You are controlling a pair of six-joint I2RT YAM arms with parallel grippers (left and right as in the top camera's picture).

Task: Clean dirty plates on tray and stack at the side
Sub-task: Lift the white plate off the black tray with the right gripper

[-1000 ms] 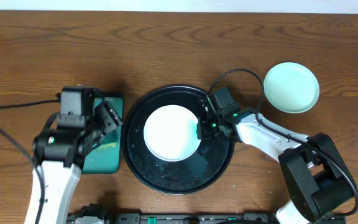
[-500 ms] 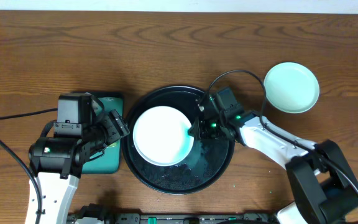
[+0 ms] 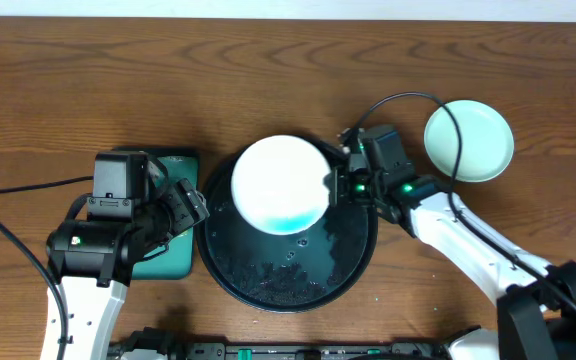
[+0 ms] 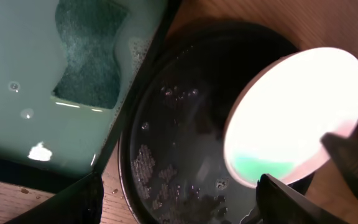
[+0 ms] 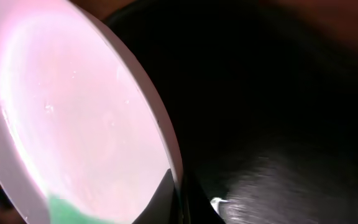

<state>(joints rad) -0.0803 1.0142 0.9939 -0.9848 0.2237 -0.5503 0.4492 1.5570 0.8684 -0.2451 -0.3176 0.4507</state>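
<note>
My right gripper (image 3: 334, 187) is shut on the rim of a white plate (image 3: 278, 184) and holds it lifted and tilted over the round black tray (image 3: 343, 265). The plate has a teal smear near its lower edge (image 4: 257, 167). In the right wrist view the plate (image 5: 73, 118) fills the left, its rim pinched between my fingers (image 5: 178, 199). A pale mint-green plate (image 3: 469, 140) lies on the table at the right. My left gripper (image 3: 193, 205) is open and empty at the tray's left rim; its fingers frame the left wrist view (image 4: 179, 205). A third plate is not in view.
A rectangular teal-green tray (image 3: 173, 255) with soapy water and a dark green sponge (image 4: 89, 59) sits left of the black tray, partly under my left arm. The black tray (image 4: 166, 155) is wet with soap bubbles. A black cable (image 3: 408, 100) loops near the mint plate.
My right gripper has lifted the white plate off the tray floor, tilted it and carried it toward the tray's far side. The left arm has stayed nearly still.
</note>
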